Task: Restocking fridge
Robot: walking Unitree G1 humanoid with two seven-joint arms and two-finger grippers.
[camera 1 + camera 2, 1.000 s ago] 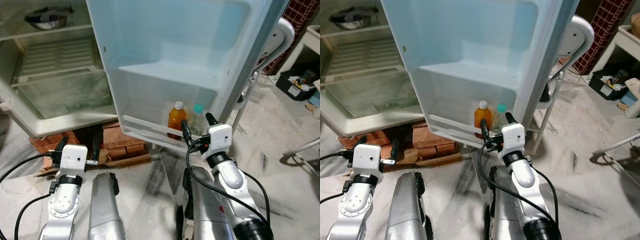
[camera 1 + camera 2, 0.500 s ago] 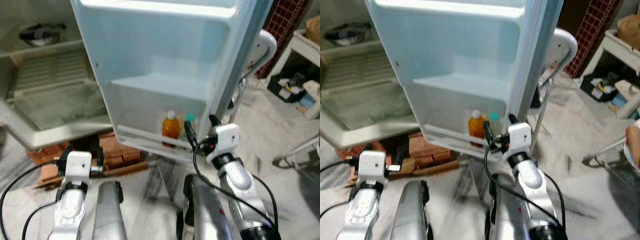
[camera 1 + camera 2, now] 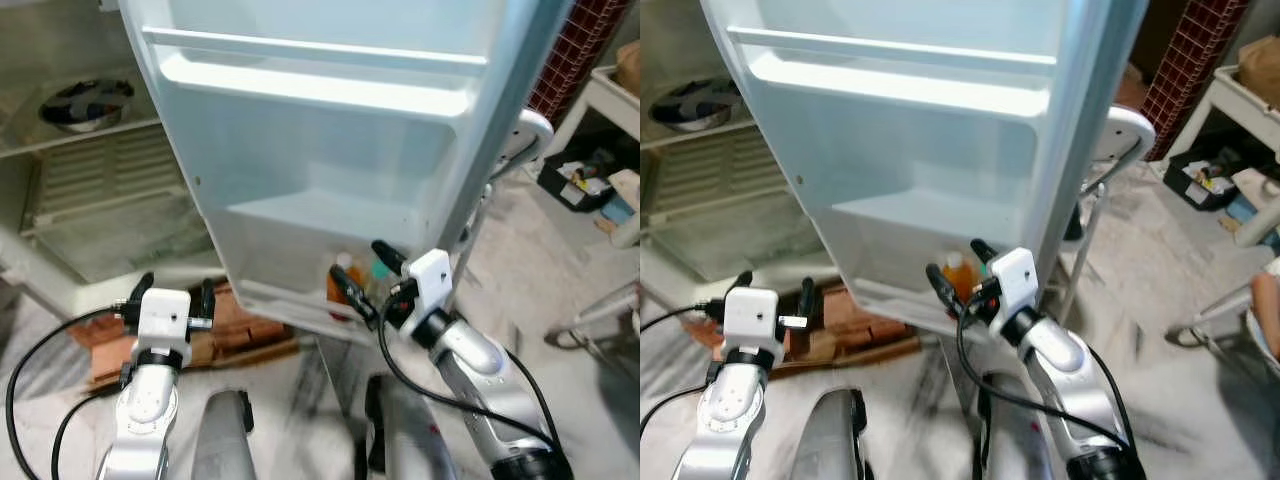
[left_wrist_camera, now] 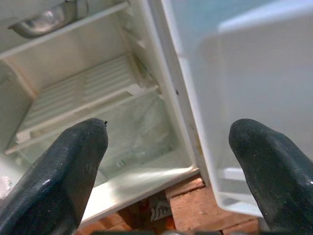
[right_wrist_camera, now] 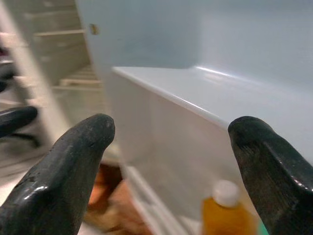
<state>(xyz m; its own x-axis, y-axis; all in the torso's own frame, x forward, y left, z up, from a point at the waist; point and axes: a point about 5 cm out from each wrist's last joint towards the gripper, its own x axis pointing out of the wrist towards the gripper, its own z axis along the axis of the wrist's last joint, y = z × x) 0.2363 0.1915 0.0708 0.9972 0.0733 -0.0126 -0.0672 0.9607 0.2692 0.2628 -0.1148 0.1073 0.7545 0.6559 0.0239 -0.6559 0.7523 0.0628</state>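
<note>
The fridge door [image 3: 320, 150] stands open in front of me. In its lowest bin stand an orange bottle [image 3: 341, 281] with a white cap and a teal-capped bottle [image 3: 380, 270]. My right gripper [image 3: 366, 274] is open and empty just in front of that bin, with the orange bottle [image 5: 226, 215] close ahead of its fingers. My left gripper [image 3: 177, 285] is open and empty, low at the left, facing the fridge's inner shelves [image 4: 93, 93]. A steel bowl [image 3: 85, 100] sits on an upper shelf inside.
The fridge rests on bricks [image 3: 240, 315] on the marble floor. A white chair [image 3: 528, 128] stands behind the door. A white table [image 3: 612, 92] and a black bin of odds and ends [image 3: 582, 178] are at the right.
The camera has tilted up, showing more of the door. My right gripper has risen and turned left, closer to the bottles. The left gripper has lifted slightly.
</note>
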